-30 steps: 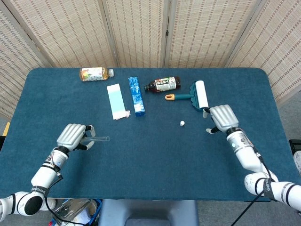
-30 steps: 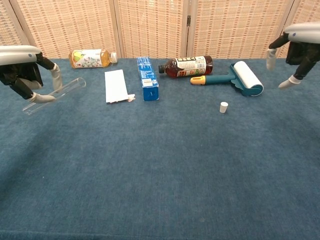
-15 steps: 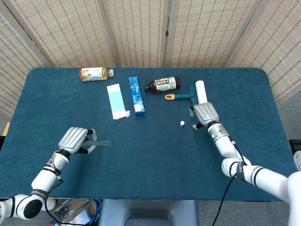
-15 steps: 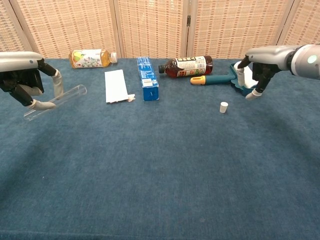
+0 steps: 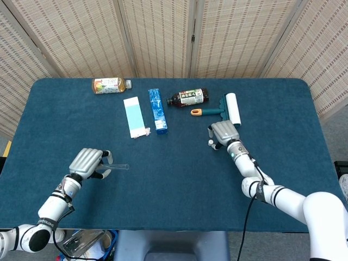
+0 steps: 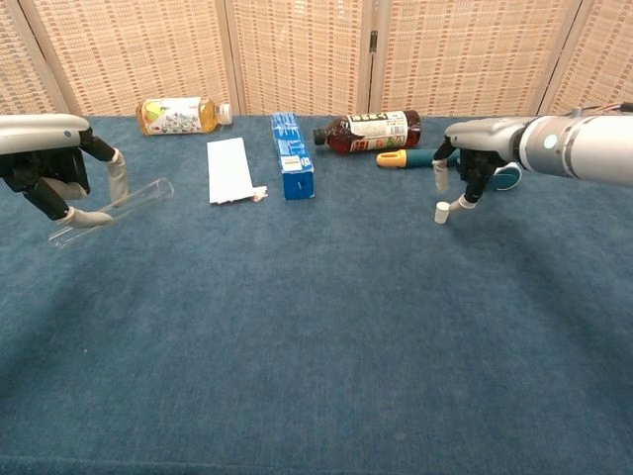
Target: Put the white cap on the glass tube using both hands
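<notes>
The small white cap (image 5: 210, 143) (image 6: 442, 212) stands upright on the blue table cloth. My right hand (image 5: 223, 132) (image 6: 473, 164) hovers just right of and above it, its fingers apart and pointing down. One fingertip (image 6: 460, 204) is right beside the cap; contact is unclear. My left hand (image 5: 87, 162) (image 6: 51, 174) grips the clear glass tube (image 5: 118, 167) (image 6: 127, 198) by one end at the table's left. The tube is raised off the cloth and its open end points toward the middle.
Along the back lie a tea bottle (image 5: 110, 85) (image 6: 178, 115), a flat white-blue packet (image 5: 133, 117) (image 6: 229, 168), a blue box (image 5: 157, 110) (image 6: 291, 153), a dark bottle (image 5: 187, 98) (image 6: 371, 131) and a teal lint roller (image 5: 228, 109) (image 6: 406, 158) just behind my right hand.
My right hand has swept left from beside the lint roller to just over the cap. My left hand, still holding the tube, has shifted slightly nearer.
</notes>
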You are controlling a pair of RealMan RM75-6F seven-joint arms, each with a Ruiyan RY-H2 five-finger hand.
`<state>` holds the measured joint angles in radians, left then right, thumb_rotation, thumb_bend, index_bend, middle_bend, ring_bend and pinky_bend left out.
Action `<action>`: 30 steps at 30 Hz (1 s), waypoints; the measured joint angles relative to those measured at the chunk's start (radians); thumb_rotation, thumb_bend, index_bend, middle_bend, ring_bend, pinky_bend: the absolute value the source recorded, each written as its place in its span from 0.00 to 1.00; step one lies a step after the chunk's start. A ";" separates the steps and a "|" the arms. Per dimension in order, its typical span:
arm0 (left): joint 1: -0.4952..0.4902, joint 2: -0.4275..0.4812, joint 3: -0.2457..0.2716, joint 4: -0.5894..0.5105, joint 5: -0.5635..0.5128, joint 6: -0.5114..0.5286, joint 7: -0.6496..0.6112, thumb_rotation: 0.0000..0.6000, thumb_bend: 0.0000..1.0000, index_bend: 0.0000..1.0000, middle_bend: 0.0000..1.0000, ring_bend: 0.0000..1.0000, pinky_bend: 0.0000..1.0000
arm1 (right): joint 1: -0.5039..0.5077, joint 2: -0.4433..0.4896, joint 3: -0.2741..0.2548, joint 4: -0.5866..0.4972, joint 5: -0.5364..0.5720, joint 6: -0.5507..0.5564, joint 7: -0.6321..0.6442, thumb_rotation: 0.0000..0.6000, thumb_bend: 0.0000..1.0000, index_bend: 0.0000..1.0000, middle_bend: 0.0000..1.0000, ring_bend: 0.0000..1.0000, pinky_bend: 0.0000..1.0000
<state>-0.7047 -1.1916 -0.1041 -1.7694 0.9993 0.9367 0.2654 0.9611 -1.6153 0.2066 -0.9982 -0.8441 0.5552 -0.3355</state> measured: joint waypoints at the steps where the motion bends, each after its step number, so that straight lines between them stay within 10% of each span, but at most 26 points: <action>1: 0.000 0.000 0.000 0.001 0.000 -0.001 0.000 1.00 0.38 0.63 1.00 1.00 1.00 | 0.005 -0.007 -0.002 0.010 -0.001 -0.005 0.004 1.00 0.22 0.47 1.00 1.00 1.00; 30: 0.002 -0.022 0.004 0.037 -0.004 -0.031 -0.026 1.00 0.38 0.63 1.00 1.00 1.00 | 0.050 -0.057 -0.043 0.097 0.051 -0.049 0.004 1.00 0.26 0.47 1.00 1.00 1.00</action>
<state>-0.7025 -1.2133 -0.1000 -1.7328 0.9957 0.9058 0.2394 1.0112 -1.6718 0.1640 -0.9014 -0.7934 0.5061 -0.3316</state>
